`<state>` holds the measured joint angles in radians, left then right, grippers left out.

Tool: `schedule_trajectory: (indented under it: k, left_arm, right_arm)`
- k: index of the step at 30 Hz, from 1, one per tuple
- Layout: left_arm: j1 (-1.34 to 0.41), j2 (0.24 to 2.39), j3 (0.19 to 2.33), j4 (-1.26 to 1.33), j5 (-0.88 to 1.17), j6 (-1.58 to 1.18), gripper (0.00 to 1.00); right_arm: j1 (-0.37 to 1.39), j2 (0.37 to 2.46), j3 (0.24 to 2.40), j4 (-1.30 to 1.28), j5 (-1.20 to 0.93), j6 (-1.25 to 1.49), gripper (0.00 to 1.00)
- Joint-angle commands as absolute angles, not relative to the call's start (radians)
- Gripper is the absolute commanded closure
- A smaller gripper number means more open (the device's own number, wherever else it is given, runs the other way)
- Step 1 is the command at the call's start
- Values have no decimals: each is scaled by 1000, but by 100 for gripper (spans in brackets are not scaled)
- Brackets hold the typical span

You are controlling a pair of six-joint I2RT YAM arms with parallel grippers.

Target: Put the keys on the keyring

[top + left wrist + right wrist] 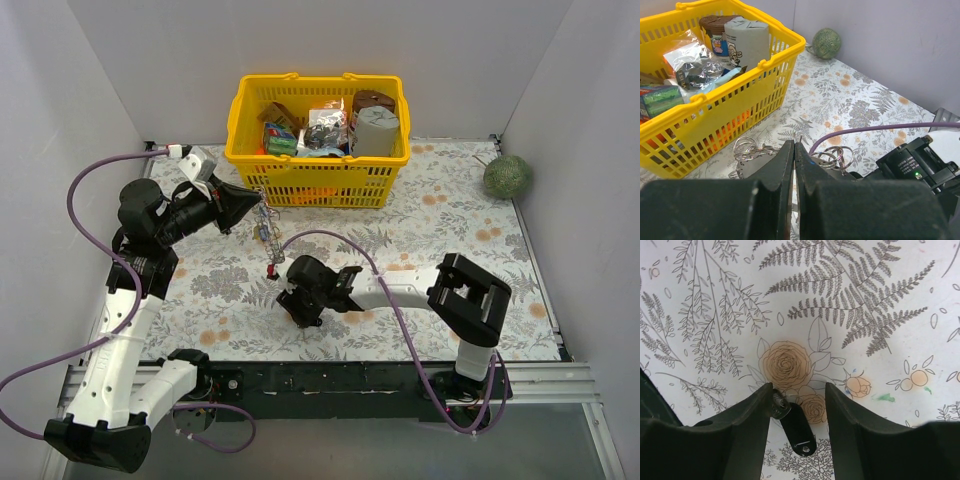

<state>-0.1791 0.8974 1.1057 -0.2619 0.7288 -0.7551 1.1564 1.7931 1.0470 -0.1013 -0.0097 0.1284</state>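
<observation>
black-headed key (796, 429) lies flat on the floral surface (880, 300), head toward the camera, small metal end tucked against one finger; contact there not certain. right claw (799, 386) straddles it, jaws apart, nothing gripped, the key nearer one finger than the other. from above, the right claw (303, 305) points down at the middle of the surface (450, 230); the right arm rises from its base at the near edge, folds sharply at a high elbow, and its forearm runs leftward to a wrist bent downward. the key itself is hidden under the claw in that view. keyring (834, 157) shows as a bunch of linked silver rings spilling out on both sides of the left claw (794, 145), whose fingers are pressed together on it. overhead, the keyring (263, 228) hangs from the left claw (252, 205), off the surface, just in front of the yellow basket (300, 185). left arm climbs the left edge, bends at the elbow, forearm about level and aimed right at the basket's near wall. keyring and key well apart. green ball (507, 176) sits at the far right corner.
</observation>
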Motion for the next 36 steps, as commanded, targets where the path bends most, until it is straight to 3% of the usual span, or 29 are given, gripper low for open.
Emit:
schedule_trajectory:
  k: [1,5,16,19,22,31,36]
  left_arm:
    - [-184,874,1108,-235,726,-744,100]
    - [-183,873,1104,-235,723,-741,100]
    - [-183,881,1098,-226,729,-742,100]
    - [-183,882,1097,-222,730,-744,100]
    - [-183,882,1100,-222,733,-746,100]
    - [-183,880,1092,-219,738,-747,100]
    - [-183,877,1089,-219,741,-747,100]
  right_arm:
    - [1160,1839,1077,-178,89,167,47]
    - [1161,1830,1040,-169,103,198,57]
    - [1158,1772,945,-202,279,271,67]
    - [1152,1732,940,-187,268,275,65]
    - [1149,1701,962,-187,250,276,53]
    - [1180,1655,1015,-206,221,258,33]
    - [1223,1673,1022,-195,198,264,33]
